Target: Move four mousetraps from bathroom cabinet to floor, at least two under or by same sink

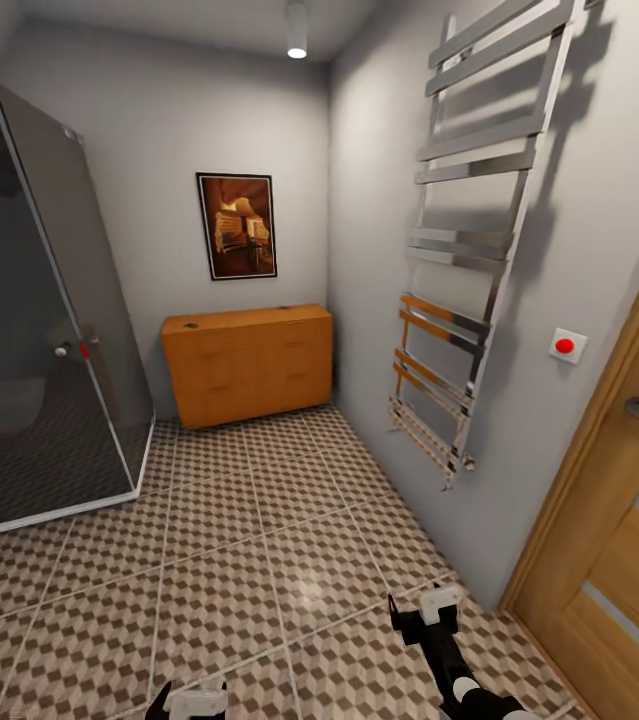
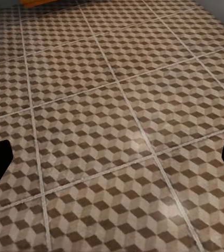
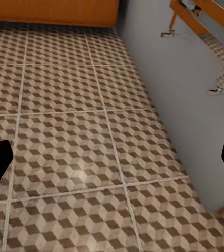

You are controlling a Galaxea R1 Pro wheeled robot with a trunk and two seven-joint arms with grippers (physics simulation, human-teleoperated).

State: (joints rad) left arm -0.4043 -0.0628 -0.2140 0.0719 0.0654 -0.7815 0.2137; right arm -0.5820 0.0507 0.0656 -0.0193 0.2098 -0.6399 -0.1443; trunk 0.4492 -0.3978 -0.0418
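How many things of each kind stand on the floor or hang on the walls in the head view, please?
Orange-brown cabinet: 1
Glass shower cabin: 1
Framed picture: 1
Chrome towel rail: 1
Red wall button: 1
Wooden door: 1
Ceiling lamp: 1
Total: 7

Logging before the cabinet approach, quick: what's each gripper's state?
Left gripper: open, empty, over the bathroom floor.
Right gripper: open, empty.

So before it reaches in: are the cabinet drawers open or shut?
Shut: the cabinet front looks flat and flush in the head view, no drawer pulled out.
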